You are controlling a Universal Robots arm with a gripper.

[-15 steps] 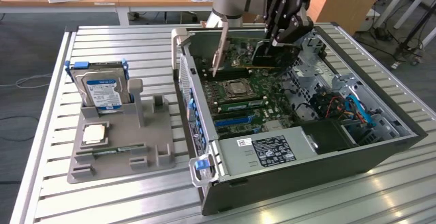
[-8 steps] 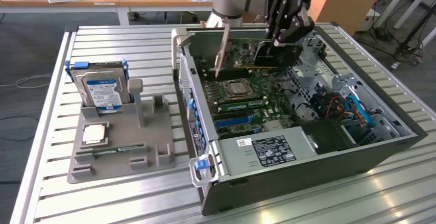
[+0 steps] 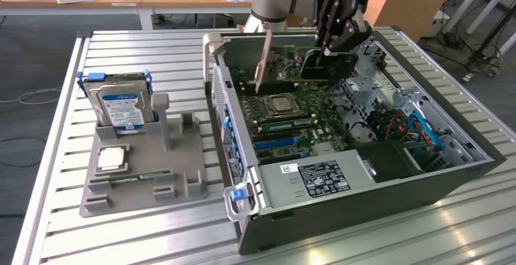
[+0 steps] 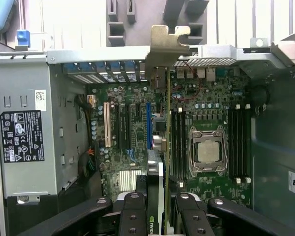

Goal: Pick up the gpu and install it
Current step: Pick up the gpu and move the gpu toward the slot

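**Arm pose.** The arm reaches over the far side of the open computer case, its wrist turned downward so that the gripper points into the case interior. In the wrist view the gripper has its dark fingers pressed against the two faces of a card, clamping it between them.

**Task object.** The gpu is held on edge directly below the gripper, inside the upper part of the case. It is a thin rectangular card. The face seen in the exterior view shows green circuitry, with a darker portion next to the fingers. The wrist view shows the gpu edge-on, as a narrow line running away from the gripper. A long silvery bracket closes the end of the card farthest from the gripper. In the wrist view this bracket stands at the case's rear wall.

**Surroundings.** The motherboard lies beneath the gripper, and the processor socket is just beside the line of the card. The card's lower edge is clear of the motherboard. A hard drive stands in a grey holder well apart from the gripper, outside the case.
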